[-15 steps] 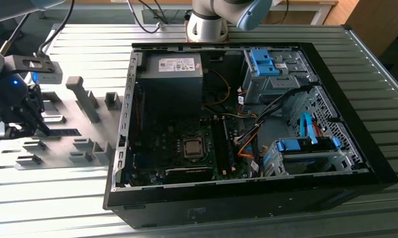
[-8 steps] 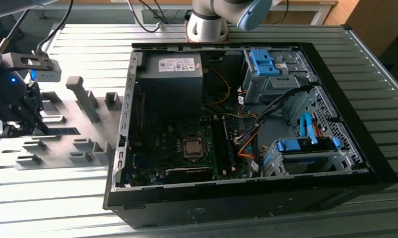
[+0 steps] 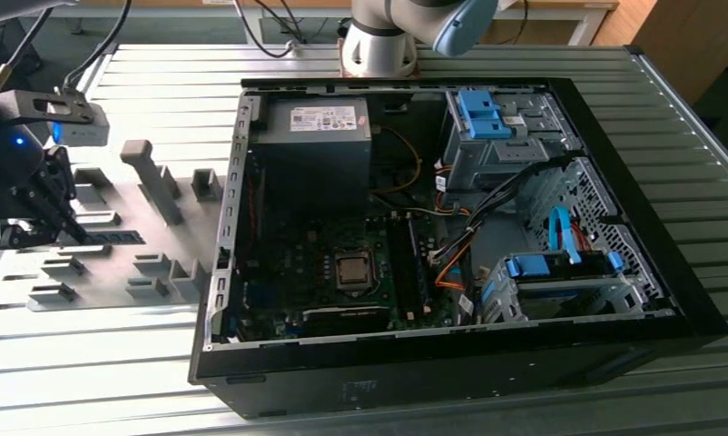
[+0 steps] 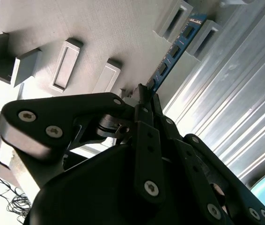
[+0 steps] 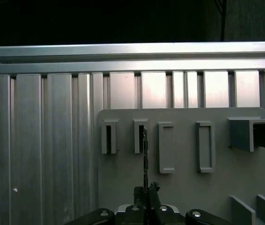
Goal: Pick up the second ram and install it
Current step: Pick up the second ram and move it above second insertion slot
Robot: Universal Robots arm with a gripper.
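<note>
Gripper (image 5: 146,190): jaws are seemingly clamping the second ram (image 4: 177,47) at its near end.
Seat: ram is out of its holder, held above grey holder blocks (image 4: 206,37).
Advice: moving straight, without twisting, is looking safest.

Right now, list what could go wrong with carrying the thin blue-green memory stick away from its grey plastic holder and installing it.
1. The black gripper sits at one end of the thin blue-green memory stick, whose far end hangs free above grey plastic holder blocks. Pressing it in from there might tilt it and jam it.
2. In the open black computer case, orange cables run beside the motherboard's memory slots. They might snag the stick.
</note>
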